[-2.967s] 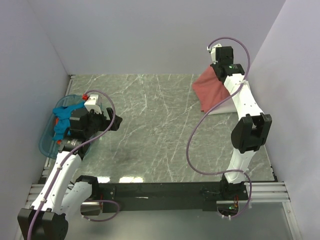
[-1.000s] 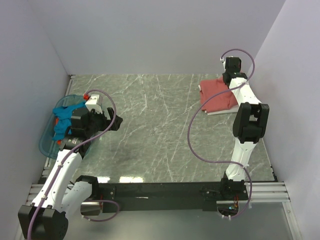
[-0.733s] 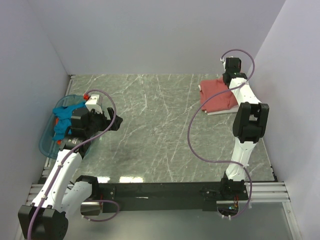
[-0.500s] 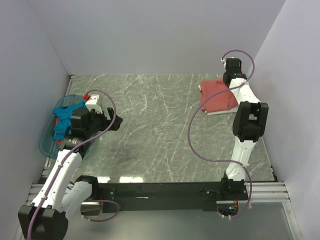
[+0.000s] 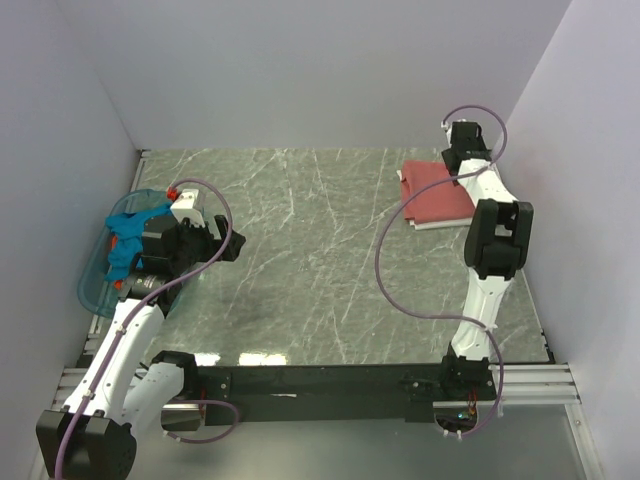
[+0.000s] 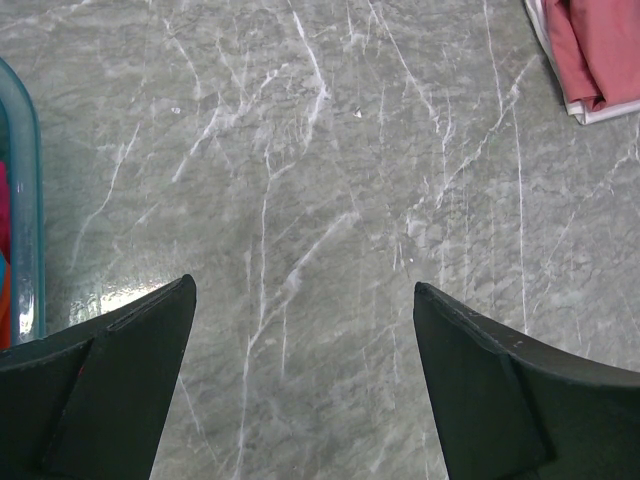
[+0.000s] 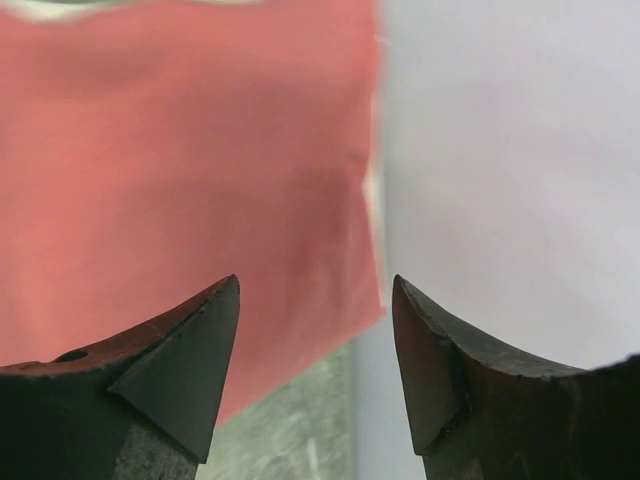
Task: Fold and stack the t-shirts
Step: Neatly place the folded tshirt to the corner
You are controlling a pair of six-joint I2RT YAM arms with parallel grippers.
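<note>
Table, one red shirt atop one white shirt, one basket, left tool, right tool spread.

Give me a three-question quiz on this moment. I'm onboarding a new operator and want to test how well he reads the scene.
1. True or false: the right end effector is clamped on the dusty-red t-shirt.
2. What lies directly under the dusty-red t-shirt? A) the blue basket B) a white t-shirt C) a folded towel
3. Fill in: the teal-blue t-shirt lies in the ____.

Key
1. False: the right end effector is open, with nothing between its fingers.
2. B: the white t-shirt peeks out along the red one's edge.
3. The blue basket, at the table's left edge.
</note>
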